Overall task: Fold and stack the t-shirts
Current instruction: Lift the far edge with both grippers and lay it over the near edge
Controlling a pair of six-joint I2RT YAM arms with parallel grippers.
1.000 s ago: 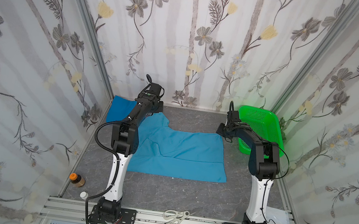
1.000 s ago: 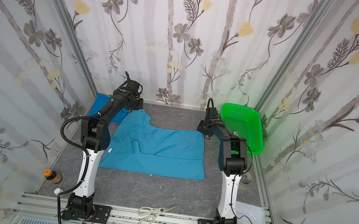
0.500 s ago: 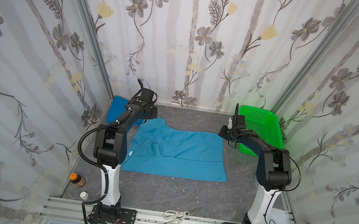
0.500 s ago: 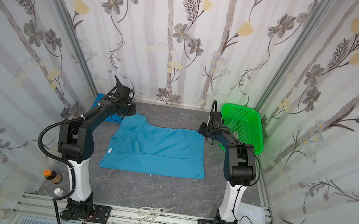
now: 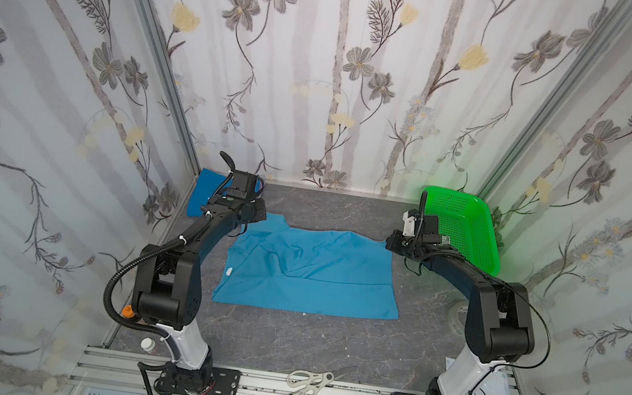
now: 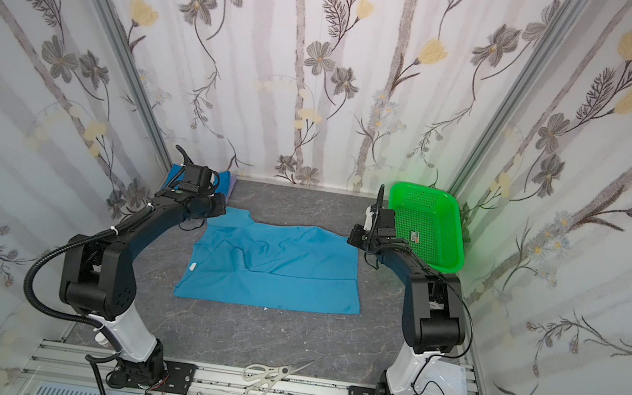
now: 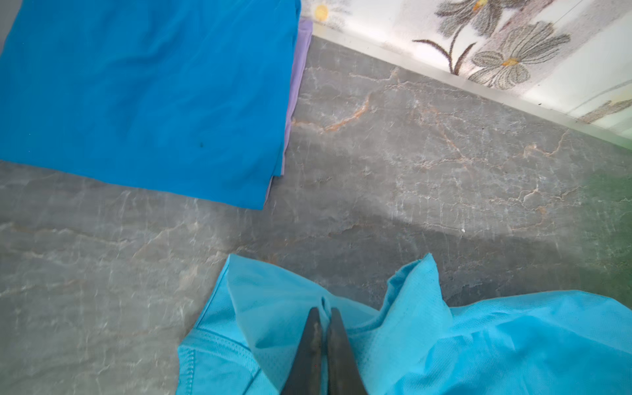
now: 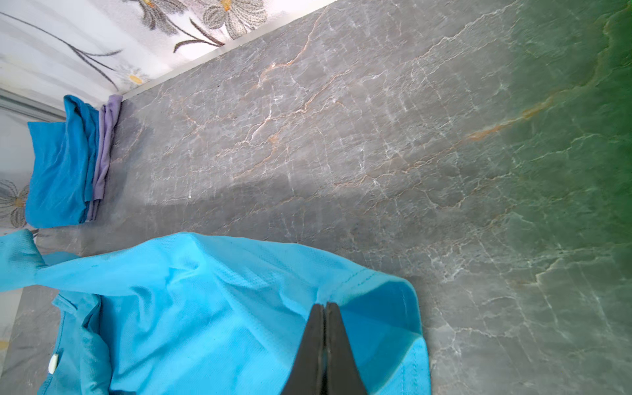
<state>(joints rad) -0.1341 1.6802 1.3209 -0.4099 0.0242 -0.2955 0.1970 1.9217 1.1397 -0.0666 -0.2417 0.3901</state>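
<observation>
A light sky-blue t-shirt lies spread mid-table in both top views, its white neck label on the left side. My left gripper is shut on the shirt's far-left corner. My right gripper is shut on the far-right corner near the hem, and the cloth bunches up at both pinches. A folded royal blue t-shirt lies on a lilac one in the far-left corner.
A green perforated basket leans at the far right, close behind my right gripper. Scissors lie on the front rail. An orange-capped bottle stands by the left arm's base. Flowered walls close in three sides.
Both grippers have come a little toward the front and lower, still holding the shirt's far edge. The left arm's elbow has swung out to the left, and the shirt's left side has shifted slightly left.
</observation>
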